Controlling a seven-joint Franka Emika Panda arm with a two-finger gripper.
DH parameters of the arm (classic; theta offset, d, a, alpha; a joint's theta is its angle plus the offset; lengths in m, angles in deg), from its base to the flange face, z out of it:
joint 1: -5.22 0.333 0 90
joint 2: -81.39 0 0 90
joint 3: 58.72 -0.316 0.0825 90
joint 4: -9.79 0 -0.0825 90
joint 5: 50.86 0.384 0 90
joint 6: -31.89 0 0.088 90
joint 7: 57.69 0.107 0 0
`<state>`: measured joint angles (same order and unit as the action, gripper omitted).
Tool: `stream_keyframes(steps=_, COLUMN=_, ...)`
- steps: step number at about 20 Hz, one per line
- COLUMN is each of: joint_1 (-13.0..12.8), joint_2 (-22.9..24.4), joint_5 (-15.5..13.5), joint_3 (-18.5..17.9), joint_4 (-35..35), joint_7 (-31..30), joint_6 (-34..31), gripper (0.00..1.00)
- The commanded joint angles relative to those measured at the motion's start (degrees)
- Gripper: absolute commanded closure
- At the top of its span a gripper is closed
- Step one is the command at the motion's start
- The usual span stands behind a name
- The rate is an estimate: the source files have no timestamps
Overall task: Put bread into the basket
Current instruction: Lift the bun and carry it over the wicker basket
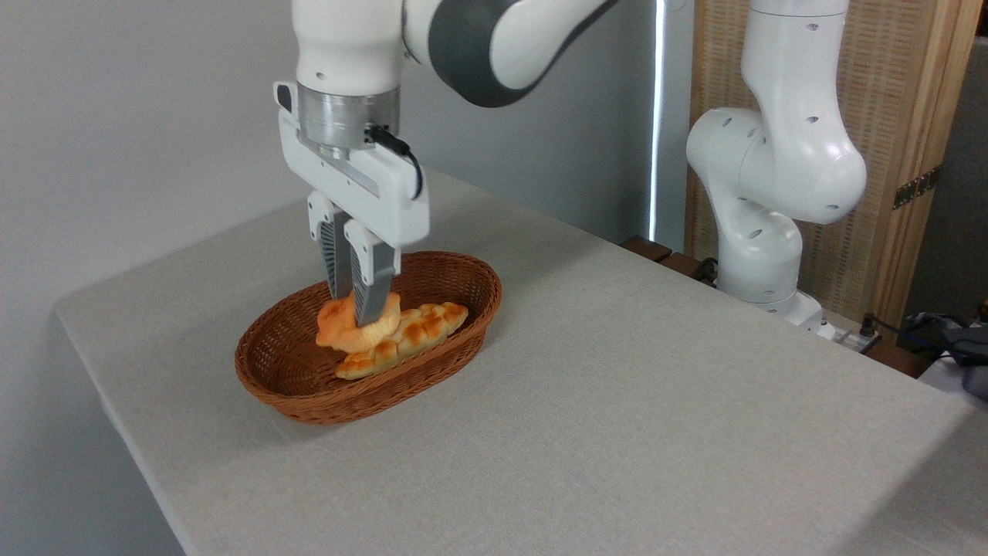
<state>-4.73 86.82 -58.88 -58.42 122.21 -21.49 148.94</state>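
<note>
The bread (356, 327) hangs above the basket (455, 279), clamped between the gripper (357, 310) fingers, over the braided loaf's (409, 337) left end. Released here, it could likely land on that loaf and roll toward the rim.

A small round orange-golden bun (344, 325) with a paler tan underside, beside a long braided loaf (409, 338) of golden yellow scored with browner crusts. Both show against the oval woven wicker basket (309, 401), a warm reddish brown. The white pincer (355, 313) has dark grey ribbed fingers (367, 286) below a silver metal collar. The tabletop (656, 401) is pale beige, finely speckled cloth.
</note>
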Motion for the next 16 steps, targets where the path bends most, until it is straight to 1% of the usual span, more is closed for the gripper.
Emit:
stream_keyframes(steps=1, joint_1=-4.28, joint_2=0.54, joint_5=-0.51, joint_3=-0.74, joint_4=0.88, joint_7=-2.35, joint_6=-0.59, gripper=0.56)
stream_keyframes(steps=2, joint_1=-4.63, joint_2=0.28, joint_5=-0.86, joint_3=-0.74, joint_4=0.79, joint_7=-2.36, joint_6=-0.24, gripper=0.52)
stream_keyframes(steps=3, joint_1=-4.81, joint_2=0.01, joint_5=-1.04, joint_3=-0.74, joint_4=0.7, joint_7=-2.27, joint_6=0.37, gripper=0.42)
stream_keyframes(steps=4, joint_1=-5.51, joint_2=-0.16, joint_5=-0.95, joint_3=-0.74, joint_4=0.7, joint_7=-2.36, joint_6=1.33, gripper=0.38)
stream_keyframes(steps=5, joint_1=-6.38, joint_2=-0.6, joint_5=-0.95, joint_3=-0.74, joint_4=0.79, joint_7=-2.45, joint_6=2.04, gripper=0.24)
stream_keyframes(steps=6, joint_1=-6.92, joint_2=-1.04, joint_5=-0.95, joint_3=-0.74, joint_4=0.79, joint_7=-2.45, joint_6=2.22, gripper=0.15)
stream_keyframes(steps=7, joint_1=-7.1, joint_2=-1.48, joint_5=-0.95, joint_3=-0.65, joint_4=0.79, joint_7=-2.36, joint_6=2.31, gripper=0.11)
stream_keyframes(steps=8, joint_1=-8.05, joint_2=-1.92, joint_5=-0.86, joint_3=-0.65, joint_4=0.79, joint_7=-2.36, joint_6=2.48, gripper=0.0)
stream_keyframes(steps=10, joint_1=-8.77, joint_2=-2.36, joint_5=-0.69, joint_3=-0.65, joint_4=0.88, joint_7=-2.36, joint_6=2.49, gripper=0.0)
stream_keyframes(steps=16, joint_1=-9.38, joint_2=-2.36, joint_5=-0.6, joint_3=-0.65, joint_4=1.93, joint_7=-2.45, joint_6=2.31, gripper=0.0)
